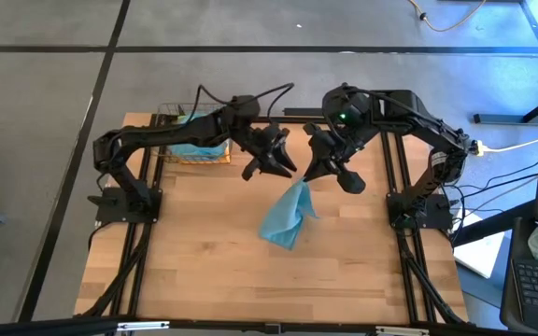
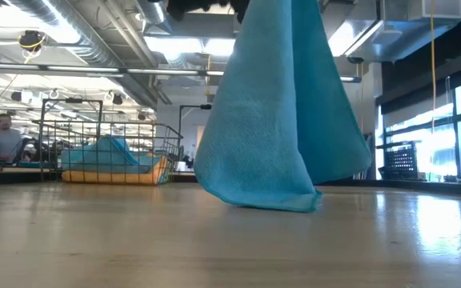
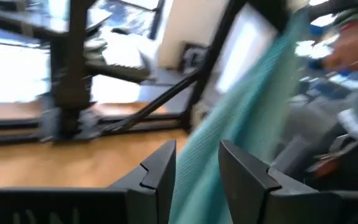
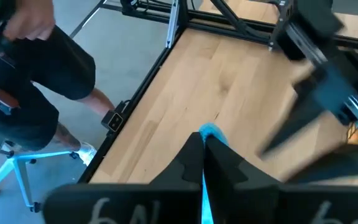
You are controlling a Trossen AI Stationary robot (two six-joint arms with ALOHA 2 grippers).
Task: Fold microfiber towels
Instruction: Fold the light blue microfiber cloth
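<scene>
Hanging mid-frame over the table (image 1: 204, 261), 1 teal towel (image 1: 286, 217) is being pinched by the shut right gripper (image 1: 336, 174); the left gripper (image 1: 271, 164), jaws parted around its edge, should be closing higher for a square fold.

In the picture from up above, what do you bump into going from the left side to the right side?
Left arm's base → wire basket of towels → left gripper → hanging teal towel → right gripper → right arm's base.
</scene>
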